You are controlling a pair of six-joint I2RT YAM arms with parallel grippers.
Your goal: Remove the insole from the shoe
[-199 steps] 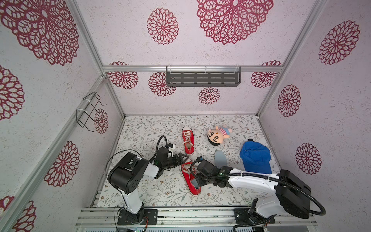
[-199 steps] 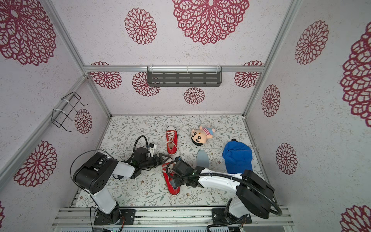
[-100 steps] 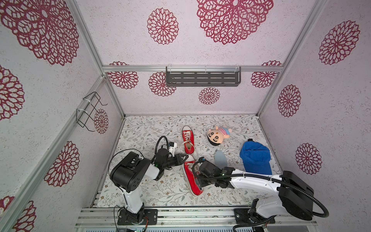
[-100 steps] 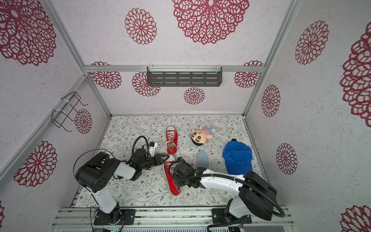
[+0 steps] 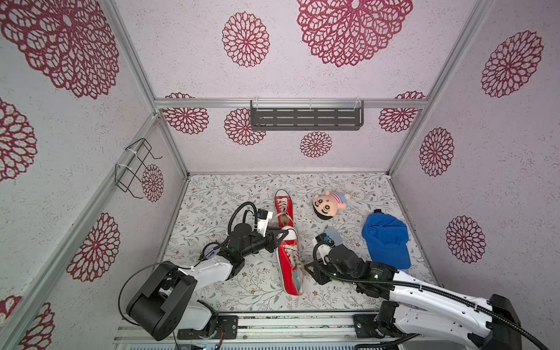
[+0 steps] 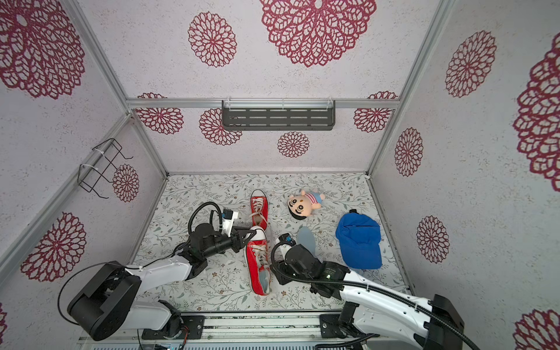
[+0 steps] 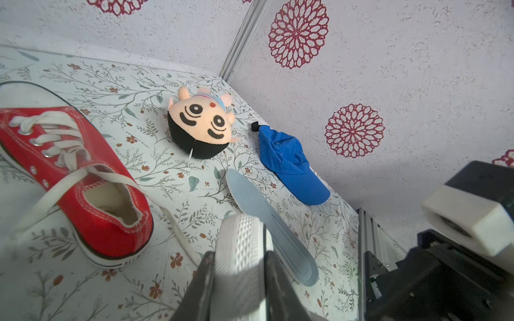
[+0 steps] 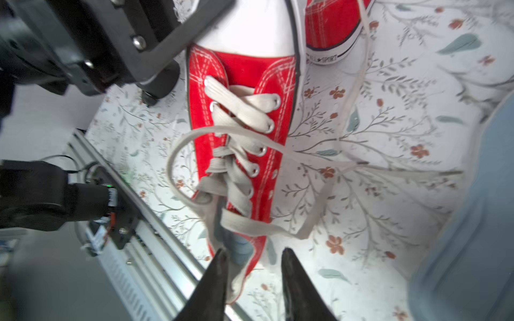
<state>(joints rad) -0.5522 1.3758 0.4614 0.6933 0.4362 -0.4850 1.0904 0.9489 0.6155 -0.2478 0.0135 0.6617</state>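
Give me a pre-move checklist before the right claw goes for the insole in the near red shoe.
1. Shoe anchored: ok, the left claw is shut on the toe cap of the near shoe.
2. Puller ready: ok, the right claw is open at the heel opening.
3. Target in place: ok, the insole shows inside the heel.
4. Right claw lined up on the insole edge: cannot tell, the collar hides it.
5. Opening clear: not ok, the laces drape loose across it.
6. Earlier clutter: ok, the loose insole lies apart from the near shoe.
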